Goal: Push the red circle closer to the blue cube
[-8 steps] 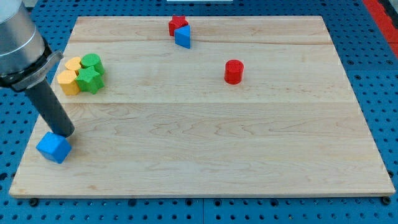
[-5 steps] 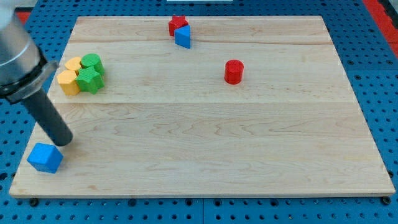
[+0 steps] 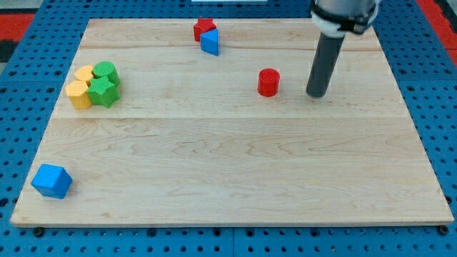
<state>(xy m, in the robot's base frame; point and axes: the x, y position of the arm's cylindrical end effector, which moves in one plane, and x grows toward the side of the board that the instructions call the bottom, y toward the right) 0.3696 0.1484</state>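
The red circle, a short red cylinder, stands right of the board's centre in the upper half. The blue cube sits far away at the board's bottom left corner. My tip rests on the board a little to the right of the red circle, with a clear gap between them. The dark rod rises from the tip toward the view's top.
A red block and a blue triangular block touch at the top edge. Two yellow blocks and two green blocks cluster at the left. The wooden board lies on a blue pegboard.
The rod has left the blue cube at the bottom left and now stands right of the red circle. The blue cube had shifted slightly down-left before that. The red circle has not moved.
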